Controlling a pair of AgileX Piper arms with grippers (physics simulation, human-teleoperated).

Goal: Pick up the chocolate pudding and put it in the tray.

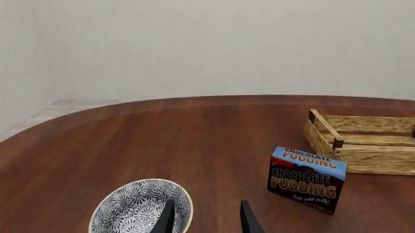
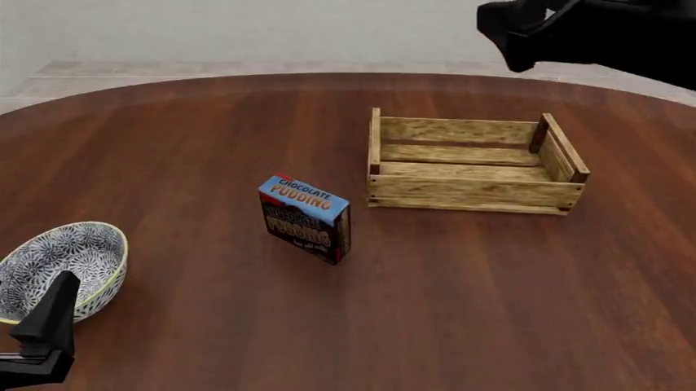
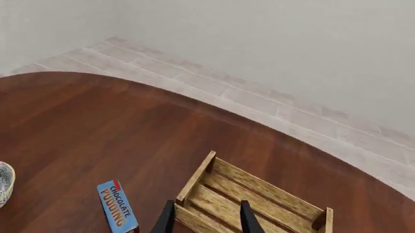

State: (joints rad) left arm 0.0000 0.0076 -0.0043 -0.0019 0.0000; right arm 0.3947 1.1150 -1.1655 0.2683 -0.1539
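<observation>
The chocolate pudding stands upright near the table's middle, blue band on top; it also shows as the pudding carton and the pudding top. To its right and a bit farther back sits the tray, a wooden slat crate with nothing in it, seen too as the crate and the crate rim. My left gripper is open and empty at the near left, beside the bowl. My right gripper is open and empty, hovering high over the tray's far side.
A blue-and-white patterned bowl with a yellow rim sits at the near left edge, close to the left gripper. The round brown table ends at a pale floor and wall behind. The right arm hangs at the upper right.
</observation>
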